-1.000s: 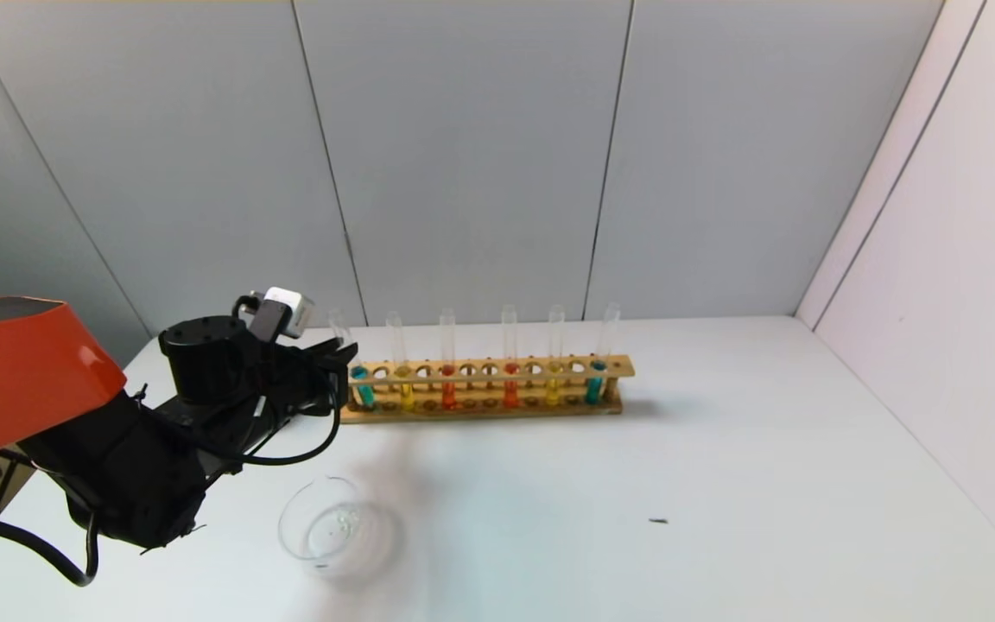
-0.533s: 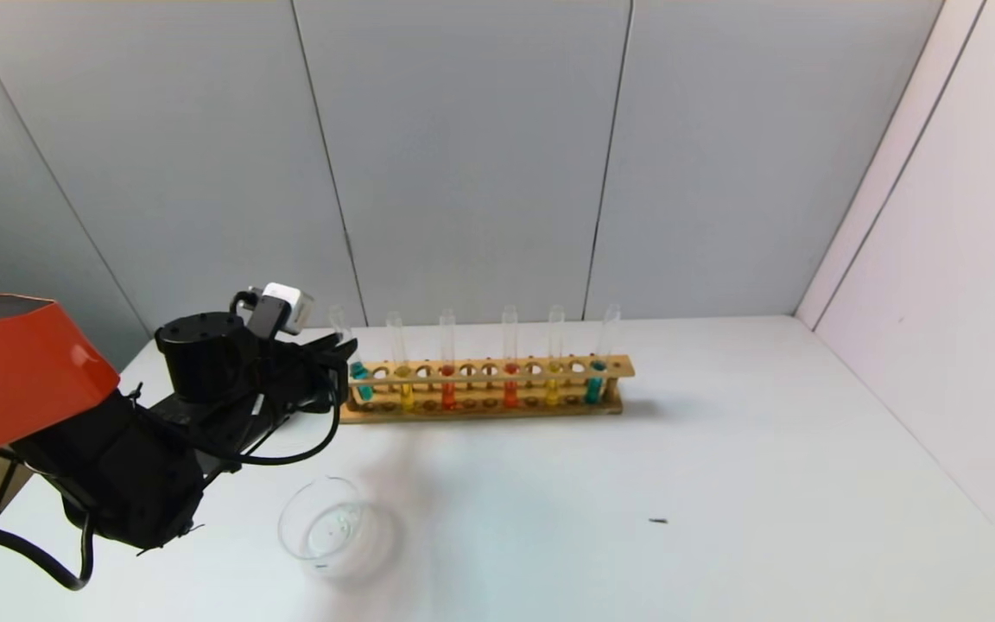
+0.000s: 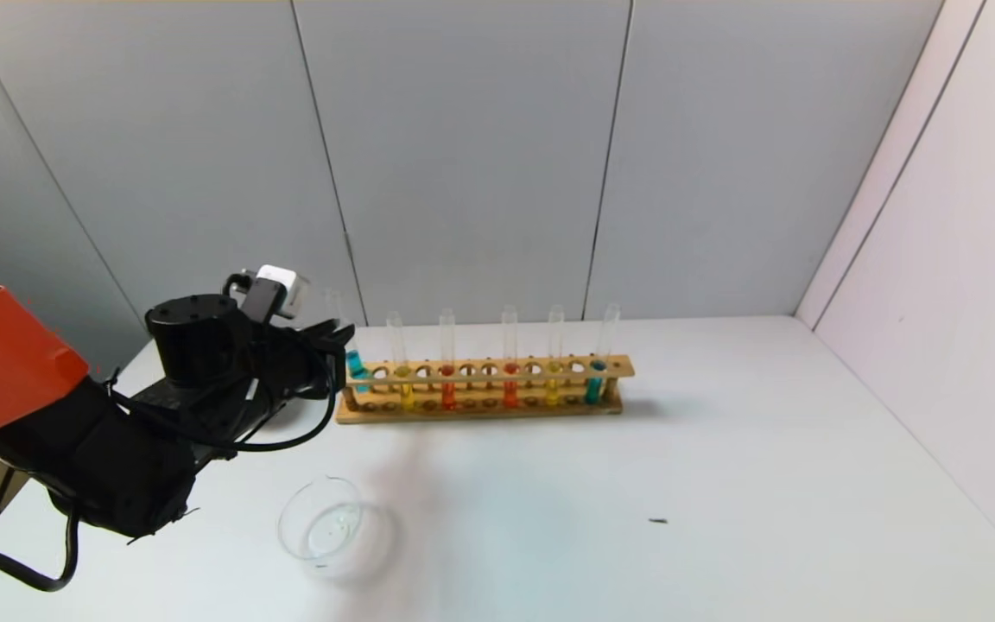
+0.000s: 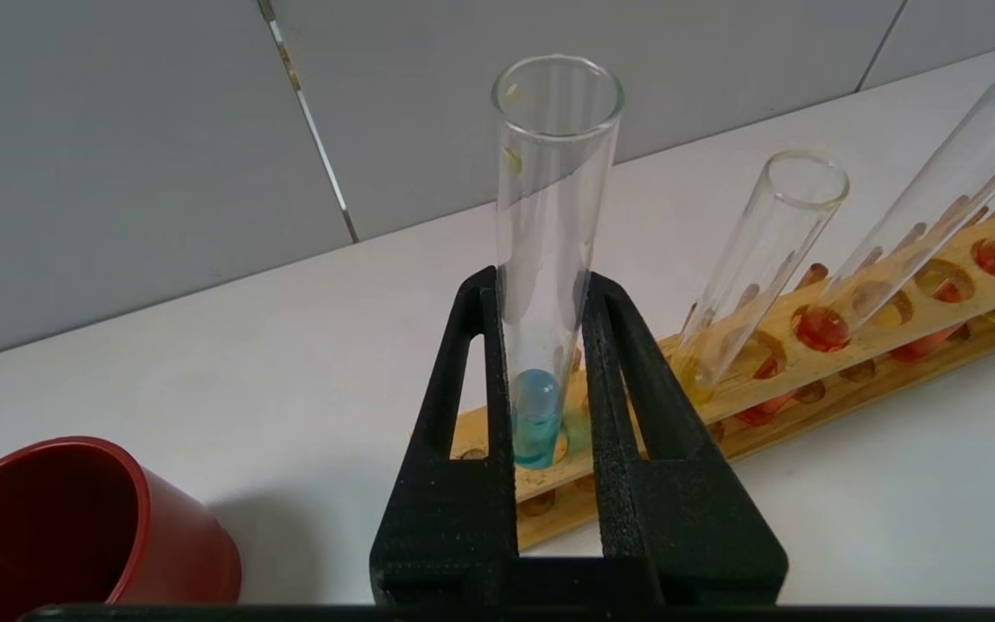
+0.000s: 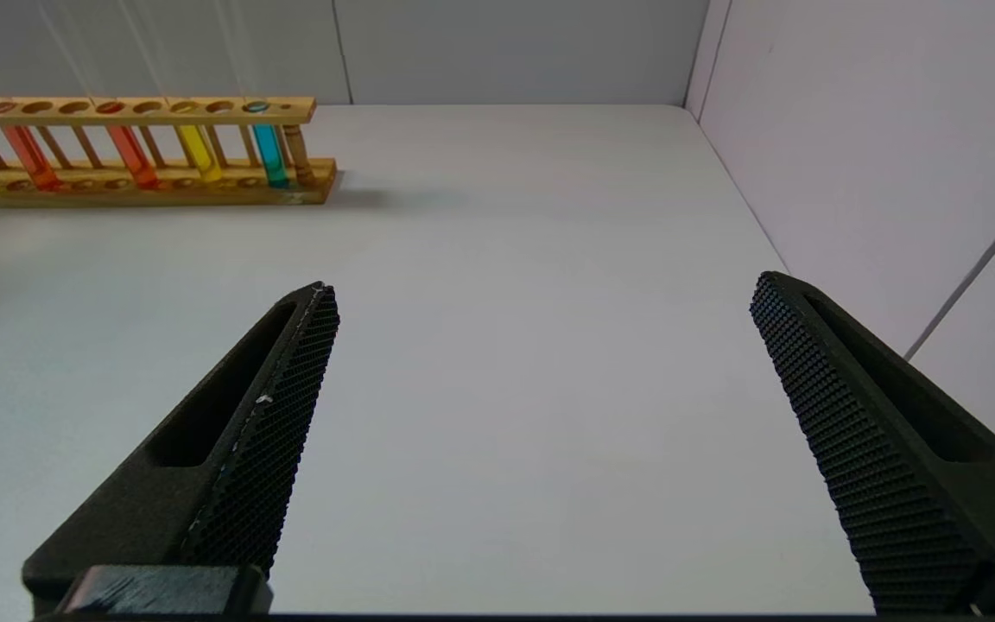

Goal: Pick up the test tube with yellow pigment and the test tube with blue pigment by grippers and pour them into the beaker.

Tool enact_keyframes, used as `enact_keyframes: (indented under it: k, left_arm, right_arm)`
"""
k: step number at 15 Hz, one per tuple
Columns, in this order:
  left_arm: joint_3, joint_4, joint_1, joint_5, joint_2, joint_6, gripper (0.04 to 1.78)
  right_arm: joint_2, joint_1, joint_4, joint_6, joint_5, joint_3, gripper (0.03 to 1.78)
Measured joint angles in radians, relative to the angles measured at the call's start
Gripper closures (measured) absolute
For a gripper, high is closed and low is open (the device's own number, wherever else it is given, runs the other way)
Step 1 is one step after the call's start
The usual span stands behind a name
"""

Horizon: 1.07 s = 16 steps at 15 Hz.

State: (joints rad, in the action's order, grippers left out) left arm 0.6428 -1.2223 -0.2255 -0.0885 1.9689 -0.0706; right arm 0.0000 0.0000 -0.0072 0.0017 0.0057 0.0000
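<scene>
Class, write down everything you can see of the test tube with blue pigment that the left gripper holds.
The test tube with blue pigment is a long, clear glass tube with an open round rim and rounded bottom. A little teal-blue liquid sits at its base. It stands nearly upright, clamped between the left gripper's black fingers, its bottom still inside the left end of the wooden rack.

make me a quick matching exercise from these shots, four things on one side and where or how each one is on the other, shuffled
Things:
1. left gripper
2. right gripper
3. beaker
4. red cup

States:
a. upright on the table to the left of the wooden rack
b. shut on the test tube with blue pigment
c. open, over bare table
d. upright in front of the wooden rack

Pairs: 1-b, 2-c, 3-d, 4-a
</scene>
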Motion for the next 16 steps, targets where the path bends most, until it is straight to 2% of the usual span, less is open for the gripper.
enact_keyframes:
  k: [9, 14, 16]
  left_arm:
    - [0.112, 0.192, -0.008, 0.024, -0.137, 0.0, 1.52]
    - [0.168, 0.349, -0.021, 0.056, -0.25, -0.005, 1.52]
    - [0.166, 0.451, -0.025, 0.066, -0.313, -0.032, 1.52]
  right_arm:
    - [0.0, 0.0, 0.0, 0.0, 0.0, 0.0, 0.07]
    - [0.0, 0.0, 0.0, 0.0, 0.0, 0.0, 0.07]
    - [0.0, 0.0, 0.0, 0.0, 0.0, 0.0, 0.07]
